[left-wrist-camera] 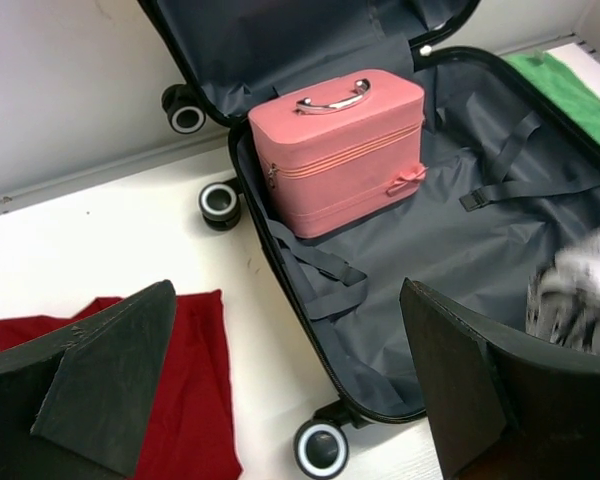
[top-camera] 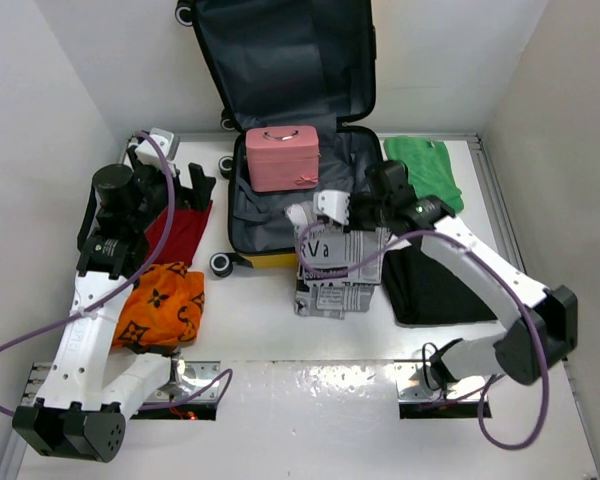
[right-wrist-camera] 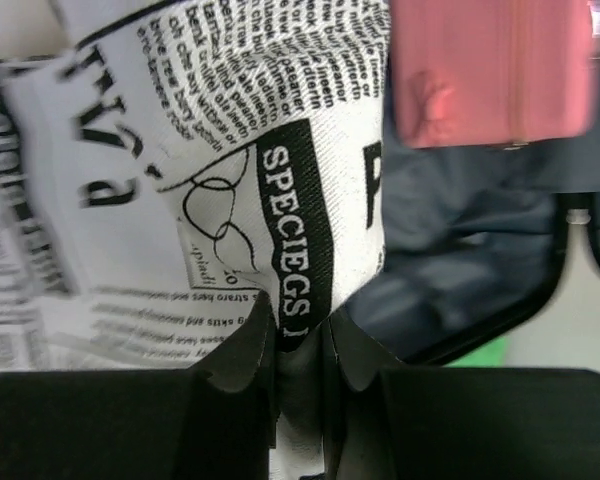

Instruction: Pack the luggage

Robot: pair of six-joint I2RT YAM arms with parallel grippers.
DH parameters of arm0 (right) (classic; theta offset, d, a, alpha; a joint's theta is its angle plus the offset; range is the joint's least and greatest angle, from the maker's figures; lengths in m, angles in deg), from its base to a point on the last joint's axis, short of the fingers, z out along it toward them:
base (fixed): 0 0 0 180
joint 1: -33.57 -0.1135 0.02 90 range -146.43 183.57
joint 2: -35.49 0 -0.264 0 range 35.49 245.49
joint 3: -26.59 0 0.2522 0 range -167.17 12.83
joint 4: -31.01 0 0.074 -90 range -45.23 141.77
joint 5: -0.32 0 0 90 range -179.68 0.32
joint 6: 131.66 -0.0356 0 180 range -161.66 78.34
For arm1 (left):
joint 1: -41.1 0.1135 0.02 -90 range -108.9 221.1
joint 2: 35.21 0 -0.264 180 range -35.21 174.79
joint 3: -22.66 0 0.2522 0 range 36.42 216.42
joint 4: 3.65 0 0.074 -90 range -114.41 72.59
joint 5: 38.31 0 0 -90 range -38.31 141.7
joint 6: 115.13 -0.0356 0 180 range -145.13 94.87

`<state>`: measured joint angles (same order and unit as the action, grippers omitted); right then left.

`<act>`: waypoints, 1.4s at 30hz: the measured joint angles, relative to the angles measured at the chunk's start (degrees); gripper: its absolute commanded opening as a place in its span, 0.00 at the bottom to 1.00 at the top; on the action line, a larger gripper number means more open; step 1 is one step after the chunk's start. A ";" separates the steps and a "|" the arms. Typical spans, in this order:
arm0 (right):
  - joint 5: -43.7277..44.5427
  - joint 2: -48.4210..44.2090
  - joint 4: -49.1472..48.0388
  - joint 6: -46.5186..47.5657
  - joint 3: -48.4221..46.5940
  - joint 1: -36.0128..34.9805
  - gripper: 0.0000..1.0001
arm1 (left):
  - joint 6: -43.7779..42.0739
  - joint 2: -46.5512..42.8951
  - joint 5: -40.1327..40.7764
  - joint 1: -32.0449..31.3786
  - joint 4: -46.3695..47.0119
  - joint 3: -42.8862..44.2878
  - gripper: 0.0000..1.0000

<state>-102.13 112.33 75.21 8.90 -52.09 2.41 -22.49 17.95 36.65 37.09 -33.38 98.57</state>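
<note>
The luggage (top-camera: 280, 60) lies open at the back centre, its dark grey lining (left-wrist-camera: 460, 250) showing and a yellow edge (top-camera: 270, 260) at its near rim. A pink box-shaped case (top-camera: 281, 157) stands inside it at the back left. My right gripper (top-camera: 335, 210) is shut on a newspaper-print cloth (top-camera: 338, 270), pinching a fold of it (right-wrist-camera: 300, 300) over the luggage's near right edge; the rest of the cloth trails onto the table. My left gripper (top-camera: 185, 190) hangs open over a red cloth (left-wrist-camera: 185, 400), left of the luggage, with nothing between its fingers.
An orange patterned cloth (top-camera: 160, 305) lies at the front left. A green cloth (top-camera: 425, 170) sits right of the luggage and a black cloth (top-camera: 435, 285) in front of it. Black wheels (left-wrist-camera: 320, 450) stick out on the luggage's left side. White walls enclose the table.
</note>
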 measured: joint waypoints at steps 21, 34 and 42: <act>-0.02 31.39 -18.49 5.79 -20.15 10.23 0.00 | -1.75 2.25 0.46 0.00 4.37 -4.83 1.00; -3.52 35.65 -25.62 15.06 -16.70 12.20 0.17 | -1.73 3.76 0.83 0.00 6.25 -5.27 1.00; -0.33 34.60 -31.06 8.76 -13.42 11.19 0.46 | -1.70 4.15 0.90 0.00 6.38 -5.46 1.00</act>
<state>-102.46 146.93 44.15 17.67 -65.51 13.60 -24.20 22.11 37.54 37.09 -27.00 93.10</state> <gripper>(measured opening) 0.554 0.997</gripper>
